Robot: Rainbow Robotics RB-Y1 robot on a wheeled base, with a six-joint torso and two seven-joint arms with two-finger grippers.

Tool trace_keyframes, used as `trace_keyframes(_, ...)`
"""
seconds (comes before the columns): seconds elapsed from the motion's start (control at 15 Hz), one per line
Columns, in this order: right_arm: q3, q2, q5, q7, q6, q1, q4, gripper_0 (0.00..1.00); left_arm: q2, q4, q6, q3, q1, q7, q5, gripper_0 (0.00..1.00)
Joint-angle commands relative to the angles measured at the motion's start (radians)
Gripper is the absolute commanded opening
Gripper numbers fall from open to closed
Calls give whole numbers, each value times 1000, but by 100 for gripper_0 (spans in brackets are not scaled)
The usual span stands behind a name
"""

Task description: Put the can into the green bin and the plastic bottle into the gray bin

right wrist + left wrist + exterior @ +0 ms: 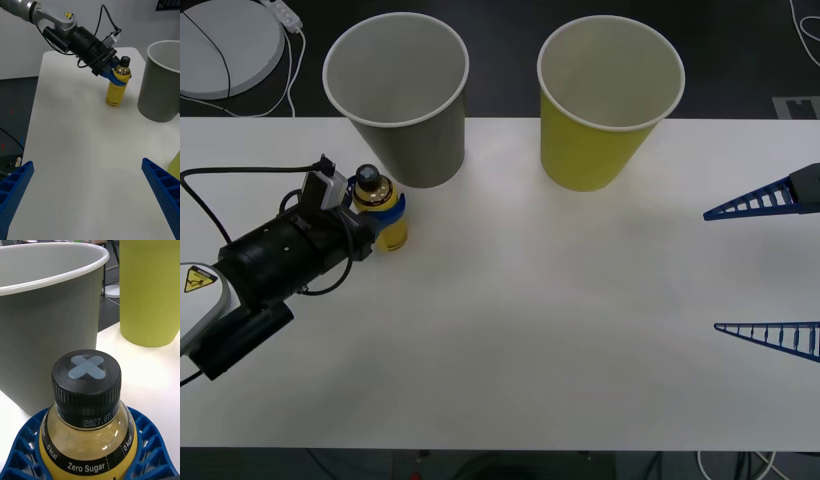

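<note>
Left gripper [385, 212] fingers clasp the plastic bottle [380, 215], cap cross visible at the wrist; right gripper [765, 270] fingers spread

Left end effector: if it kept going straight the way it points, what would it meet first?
The left end effector, shut on the bottle, points toward the gray bin. Going straight on, it would likely push the bottle against that bin's wall first; the exact gap is unclear.
</note>
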Motion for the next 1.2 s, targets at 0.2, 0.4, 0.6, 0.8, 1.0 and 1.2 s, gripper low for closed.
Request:
trace_keyframes(0.2, 0, 0, 0, 0, 0, 0, 0, 100, 53, -72, -14, 2, 44, 28, 5, 0)
trace_keyframes(0.4, 0, 0, 0, 0, 0, 0, 0, 100, 96, -130, -25, 15, 87, 42, 22, 0)
trace_keyframes(0.6, 0, 0, 0, 0, 0, 0, 0, 100, 133, -175, -112, 97, 137, 51, 60, 0)
trace_keyframes(0.8, 0, 0, 0, 0, 0, 0, 0, 100, 168, -235, -149, 172, 199, 62, 97, 0)
trace_keyframes(1.0, 0, 0, 0, 0, 0, 0, 0, 100, 225, -270, -204, 230, 243, 82, 150, 0)
trace_keyframes(1.2, 0, 0, 0, 0, 0, 0, 0, 100, 282, -274, -233, 276, 259, 97, 193, 0)
